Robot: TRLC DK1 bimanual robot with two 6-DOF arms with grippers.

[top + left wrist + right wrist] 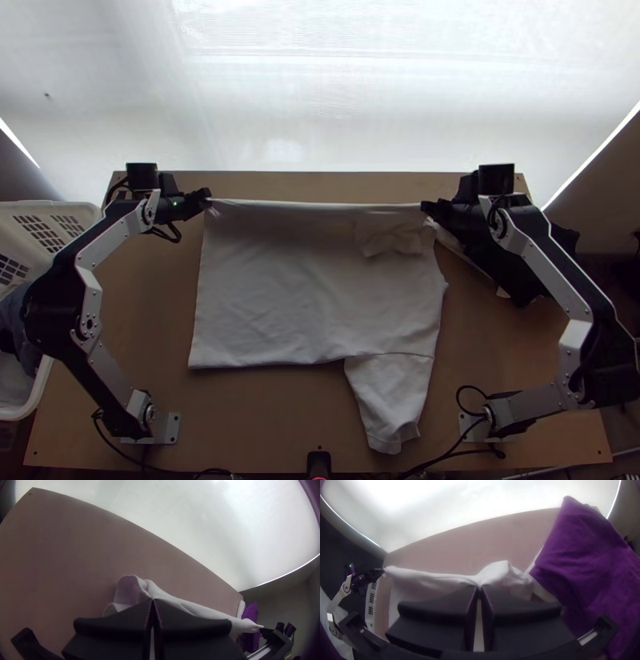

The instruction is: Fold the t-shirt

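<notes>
Standing by the left edge of the light wooden table (pixel 264 416), a white basket (pixel 68 210) holds grey cloth (pixel 11 310). The left arm's base sits near the table's near left corner; toward the far left corner, the left gripper (pixel 209 194) has its jaws together, clamped on a corner of the white t-shirt (pixel 312 296). The t-shirt lies across the middle of the table, its far edge stretched between both grippers, one sleeve (pixel 390 400) pointing to the near edge. Beyond the far edge, a bright white sheet (pixel 320 120) spans the room. Toward the far right corner, the right gripper (pixel 425 206) has its jaws clamped on the t-shirt's other end, and purple cloth (pixel 593 553) lies rumpled beside it.
</notes>
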